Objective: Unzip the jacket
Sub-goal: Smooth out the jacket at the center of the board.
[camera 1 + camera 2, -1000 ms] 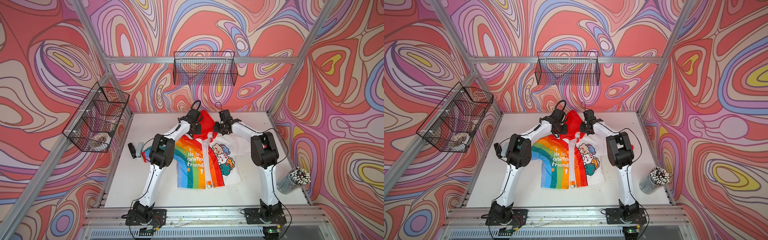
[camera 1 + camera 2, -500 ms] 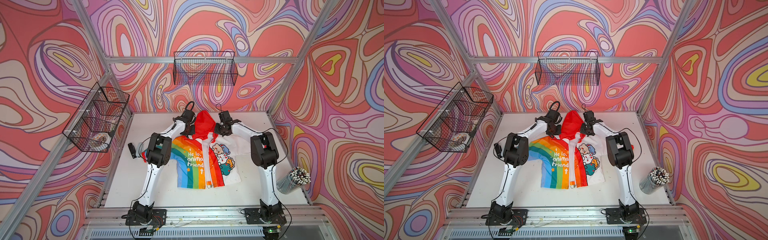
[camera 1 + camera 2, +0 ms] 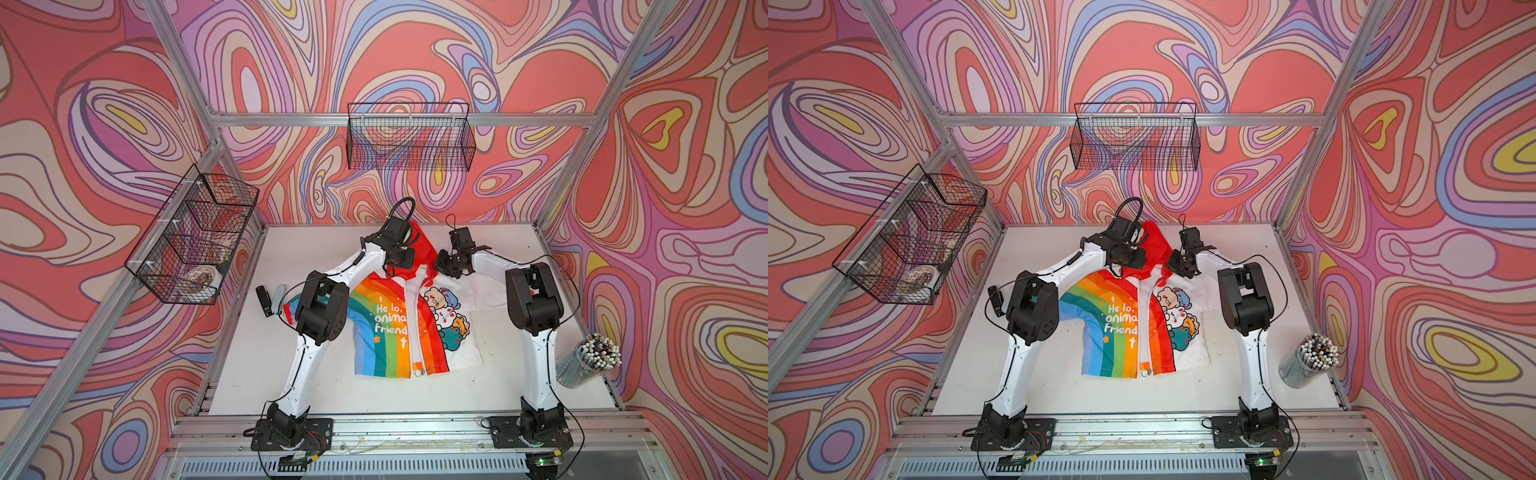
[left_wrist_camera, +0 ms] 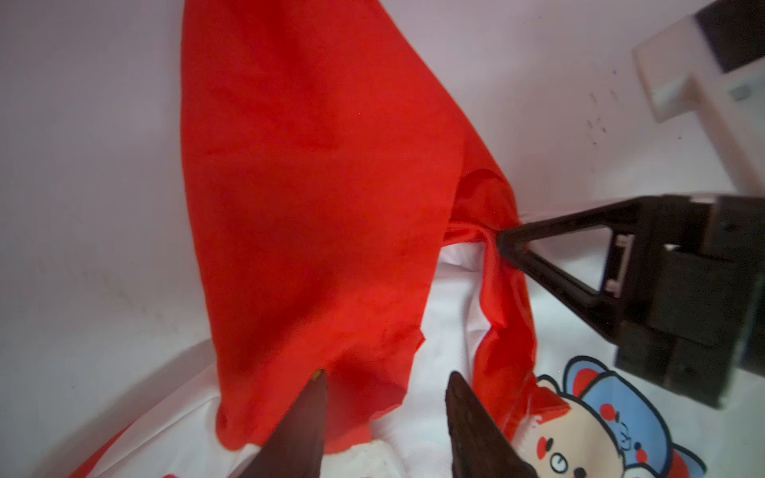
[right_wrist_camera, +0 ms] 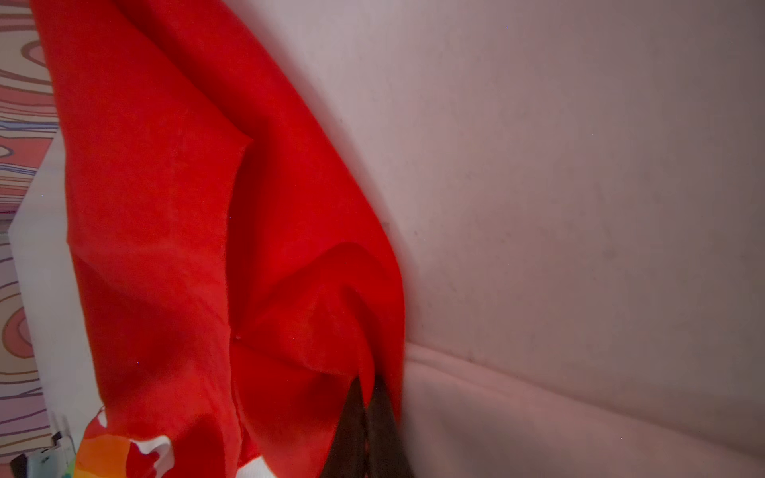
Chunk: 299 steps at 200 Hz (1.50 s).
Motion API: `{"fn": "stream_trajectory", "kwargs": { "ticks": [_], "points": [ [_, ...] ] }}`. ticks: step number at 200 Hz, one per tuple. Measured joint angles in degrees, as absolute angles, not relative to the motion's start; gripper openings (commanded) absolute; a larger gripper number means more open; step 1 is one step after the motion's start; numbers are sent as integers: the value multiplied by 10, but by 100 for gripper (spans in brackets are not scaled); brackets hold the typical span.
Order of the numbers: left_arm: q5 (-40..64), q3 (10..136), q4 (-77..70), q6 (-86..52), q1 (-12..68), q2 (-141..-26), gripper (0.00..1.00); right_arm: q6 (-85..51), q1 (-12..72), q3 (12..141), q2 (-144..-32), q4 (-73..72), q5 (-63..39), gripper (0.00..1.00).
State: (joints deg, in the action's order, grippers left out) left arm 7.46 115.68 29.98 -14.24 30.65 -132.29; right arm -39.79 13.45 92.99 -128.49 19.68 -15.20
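Right hand (image 4: 506, 242) has just pinched the jacket's (image 3: 374, 332) red hood (image 4: 310, 186) edge, left hand (image 4: 387, 376) spread again beside it; zipper (image 3: 410, 324) already open, likely anchoring only.

Bright even light, soft shadows, wrist views softly blurred.

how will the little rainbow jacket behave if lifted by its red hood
Probably floppy: the thin red fabric hood bunches into folds where the right hand pinches it. Likely light, since the small rainbow-and-white jacket lies flat and thin. Only the hood is gripped, so the body would probably sag.
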Motion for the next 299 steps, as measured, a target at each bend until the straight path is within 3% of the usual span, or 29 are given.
{"fn": "stream_trajectory", "kwargs": {
  "ticks": [94, 195, 299],
  "points": [
    [78, 1334, 320, -113, 315, -1444, 50, -415, 125, 921, -1285, 184, -185, 0],
    [79, 1391, 382, -104, 316, -1503, 60, -415, 124, 919, -1285, 179, -191, 0],
    [-13, 1469, 477, -100, 333, -1550, 36, -416, 123, 915, -1285, 174, -196, 0]
  ]
}}
